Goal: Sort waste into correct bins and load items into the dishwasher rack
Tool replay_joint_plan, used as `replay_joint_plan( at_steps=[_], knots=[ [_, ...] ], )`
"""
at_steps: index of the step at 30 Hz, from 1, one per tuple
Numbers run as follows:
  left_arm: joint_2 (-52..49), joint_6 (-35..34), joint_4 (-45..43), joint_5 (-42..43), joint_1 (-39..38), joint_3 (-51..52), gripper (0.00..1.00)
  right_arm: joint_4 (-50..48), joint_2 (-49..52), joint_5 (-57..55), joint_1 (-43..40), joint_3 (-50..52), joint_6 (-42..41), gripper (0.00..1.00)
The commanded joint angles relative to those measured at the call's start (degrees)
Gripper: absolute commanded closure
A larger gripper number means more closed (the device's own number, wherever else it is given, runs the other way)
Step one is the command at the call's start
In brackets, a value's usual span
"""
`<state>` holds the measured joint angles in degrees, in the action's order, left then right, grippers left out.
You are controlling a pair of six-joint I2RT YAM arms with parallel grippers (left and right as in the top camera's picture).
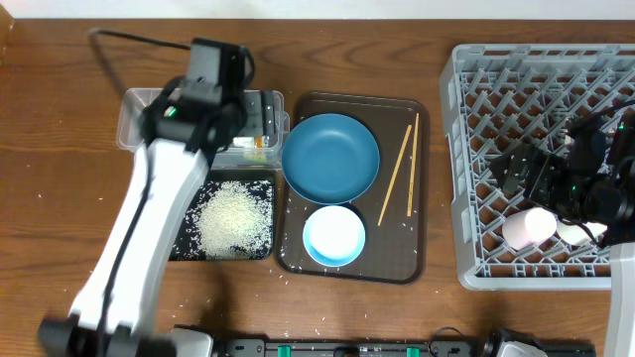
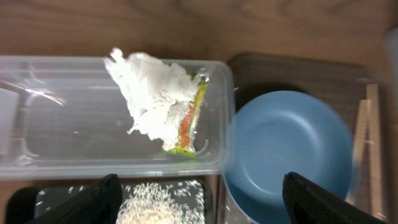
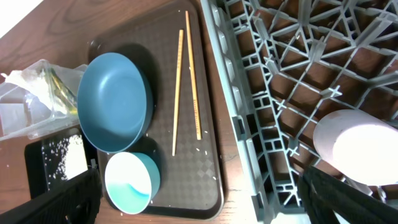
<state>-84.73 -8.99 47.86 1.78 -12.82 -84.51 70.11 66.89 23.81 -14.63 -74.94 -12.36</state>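
I see tissue (image 2: 152, 93), wrapper (image 2: 188, 127) in clear tub (image 2: 62, 155); rice (image 1: 235, 218) in black tray (image 1: 187, 250); pink cup (image 1: 528, 227), white cup (image 1: 580, 234) in rack (image 1: 476, 99). Remaining: plate (image 1: 330, 157), bowl (image 1: 334, 236), chopsticks (image 1: 397, 176) on brown tray (image 1: 397, 263). Left end effector (image 2: 199, 190), right end effector (image 3: 199, 186) both spread wide, empty.

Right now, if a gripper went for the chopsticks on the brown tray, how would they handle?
The chopsticks look thin and straight: probably stiff and light. Lying flat on the brown tray, they likely give little height to pinch and may roll. They splay apart, so probably one per grasp.
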Motion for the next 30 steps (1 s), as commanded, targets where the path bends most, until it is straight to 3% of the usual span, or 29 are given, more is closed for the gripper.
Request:
replay_joint_plan(
  at_steps=[1, 7, 30],
  knots=[
    [5.88, 0.15, 3.13, 0.81, -0.13, -1.70, 0.15, 0.11, -0.22, 2.25, 0.26, -0.33, 2.82, 0.01],
    [10.43, 0.15, 7.28, 0.79, -0.11, -1.70, 0.09, 0.15, -1.03, 8.26, 0.79, -0.33, 8.15, 0.01],
    [10.58, 0.15, 7.65, 0.79, -0.11, -1.70, 0.07, 1.64, -1.31, 7.69, 1.27, -0.33, 8.17, 0.01]
  ],
)
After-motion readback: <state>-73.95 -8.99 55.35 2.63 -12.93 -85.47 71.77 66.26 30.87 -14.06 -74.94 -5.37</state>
